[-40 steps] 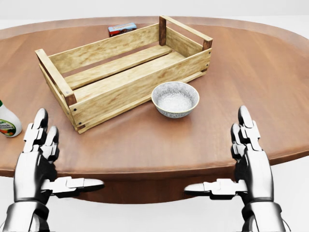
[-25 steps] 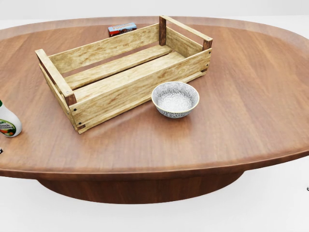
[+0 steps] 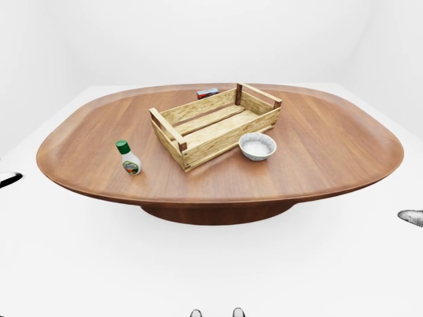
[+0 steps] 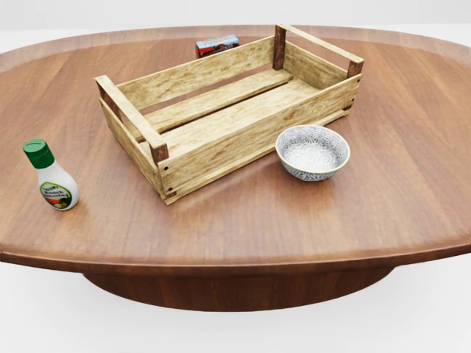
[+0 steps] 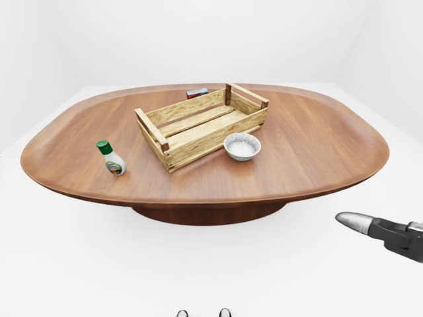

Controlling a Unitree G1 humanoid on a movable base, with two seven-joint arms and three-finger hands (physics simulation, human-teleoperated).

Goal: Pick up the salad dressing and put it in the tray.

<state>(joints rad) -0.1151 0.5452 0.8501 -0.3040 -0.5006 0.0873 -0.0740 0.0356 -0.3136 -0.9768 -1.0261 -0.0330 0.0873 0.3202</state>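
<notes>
The salad dressing bottle [image 4: 51,179], white with a green cap, stands upright on the left part of the wooden table [image 4: 235,220], near its near edge and well apart from the wooden tray [image 4: 228,110], which sits toward the middle and far side with one corner turned toward the robot. A patterned bowl [image 4: 312,151] rests just beside the tray's near right wall, apart from it, and a small blue and red box [image 4: 216,45] lies beyond the tray's far wall. The tray holds nothing. No hand shows in the head view. In the right-eye view the right hand [image 5: 386,232] enters at the lower right edge, low and well short of the table, with one finger pointing left; it holds nothing that can be seen, but how far it is open cannot be told. In the left-eye view only a dark sliver at the left edge may be the left hand [image 3: 9,179], and its state cannot be told either. The task looks to be at its start: the bottle is untouched, and the step in hand is the approach. The next move likely calls for the left hand to rise over the table edge, open around the bottle's body below the cap, and close on it without tipping it.
</notes>
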